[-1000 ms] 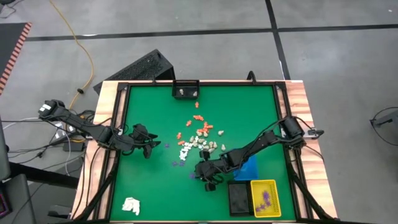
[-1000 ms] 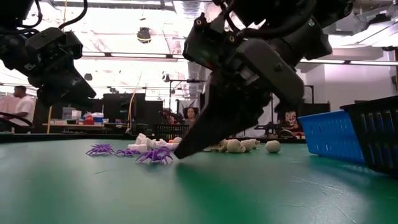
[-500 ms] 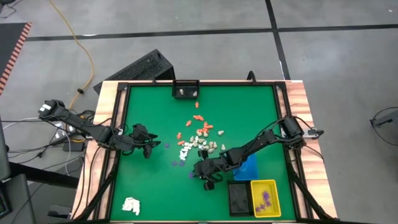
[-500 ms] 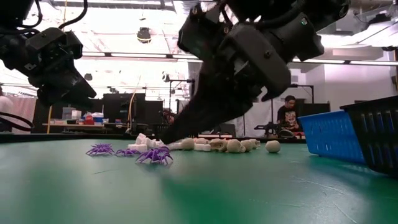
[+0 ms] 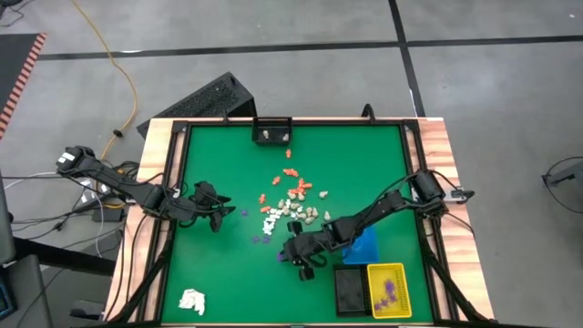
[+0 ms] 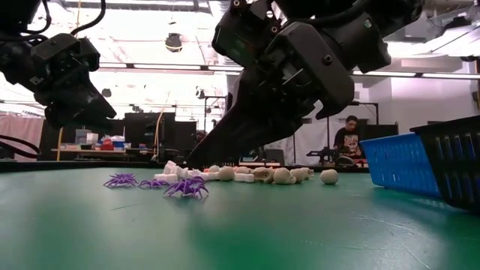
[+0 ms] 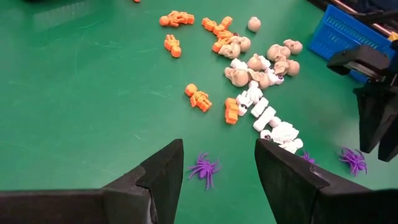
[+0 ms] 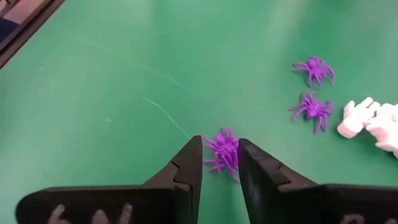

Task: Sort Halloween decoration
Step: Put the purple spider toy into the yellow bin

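Note:
The Halloween decoration pieces [image 5: 291, 205] lie loose on the green table: orange, white and cream figures [image 7: 249, 68] in a cluster and several purple spiders nearer the front. My right gripper [image 8: 219, 146] is open with a narrow gap. Its tips stand on either side of one purple spider [image 8: 222, 151] that lies on the table [image 6: 187, 187]. In the low view its tips [image 6: 196, 159] hang just above and behind that spider. My left gripper [image 7: 217, 149] is open and hovers left of the cluster [image 5: 219, 214], above another purple spider [image 7: 204, 168].
A blue tray [image 5: 364, 244], a black tray [image 5: 350, 290] and a yellow tray [image 5: 387, 290] holding purple pieces stand at the table's near right. Two more spiders [image 8: 314, 68] [image 8: 313, 109] lie beyond my right gripper. A white wad [image 5: 191, 301] sits at the near left corner.
My right gripper has moved a little toward the table's left. Its tips have risen off the table surface beside the purple spider, and the spider has stayed where it was.

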Motion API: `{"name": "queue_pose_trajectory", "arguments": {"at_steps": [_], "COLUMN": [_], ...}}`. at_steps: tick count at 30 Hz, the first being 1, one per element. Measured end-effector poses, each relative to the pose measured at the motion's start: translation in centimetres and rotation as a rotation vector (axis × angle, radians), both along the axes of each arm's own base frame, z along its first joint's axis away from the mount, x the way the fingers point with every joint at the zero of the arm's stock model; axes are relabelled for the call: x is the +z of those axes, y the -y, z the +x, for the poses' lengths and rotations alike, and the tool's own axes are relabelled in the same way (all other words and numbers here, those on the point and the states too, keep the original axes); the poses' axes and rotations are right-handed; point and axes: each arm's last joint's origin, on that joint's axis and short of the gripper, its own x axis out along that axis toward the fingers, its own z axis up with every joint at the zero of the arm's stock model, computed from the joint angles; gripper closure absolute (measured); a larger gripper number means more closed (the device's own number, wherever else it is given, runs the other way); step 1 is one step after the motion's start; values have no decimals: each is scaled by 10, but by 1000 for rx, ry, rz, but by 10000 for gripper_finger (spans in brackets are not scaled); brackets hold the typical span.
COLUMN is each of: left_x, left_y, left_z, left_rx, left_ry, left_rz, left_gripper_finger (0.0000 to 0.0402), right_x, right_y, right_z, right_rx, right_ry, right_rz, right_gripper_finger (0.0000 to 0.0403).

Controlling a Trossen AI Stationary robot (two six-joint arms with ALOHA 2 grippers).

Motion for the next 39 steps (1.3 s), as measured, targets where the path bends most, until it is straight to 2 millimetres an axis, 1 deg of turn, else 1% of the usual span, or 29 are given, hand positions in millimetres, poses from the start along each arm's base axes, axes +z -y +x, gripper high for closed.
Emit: {"name": "queue_pose_trajectory", "arguments": {"at_steps": [5,10,13,16,21,22,26,30,35,39], "left_x": [0,0,0,0,0,0,0,0,0,-1], "left_y": [0,0,0,0,0,0,0,0,0,0], "left_z": [0,0,0,0,0,0,0,0,0,0], "left_rx": [0,0,0,1,2,2,4,1,0,0], "left_ry": [-1,-2,-2,-2,-1,-1,0,-2,-3,-7], "left_rz": [0,1,1,2,2,2,3,1,2,4], "left_gripper_finger": [213,213,213,213,213,213,213,213,213,213], "right_x": [-13,-11,-11,-11,-13,-14,-13,-9,2,7], "right_y": [0,-1,0,0,4,4,4,4,4,3], "right_z": [4,7,7,7,7,7,6,5,4,2], "right_rx": [-3,-8,-26,-32,-59,-67,-74,-90,-90,-99], "right_ry": [-7,-8,-4,-4,-36,-42,-47,-38,-7,-2], "right_rz": [-2,4,-7,-10,4,11,16,-5,7,-2], "right_gripper_finger": [300,301,308,333,392,397,401,402,403,403]}}
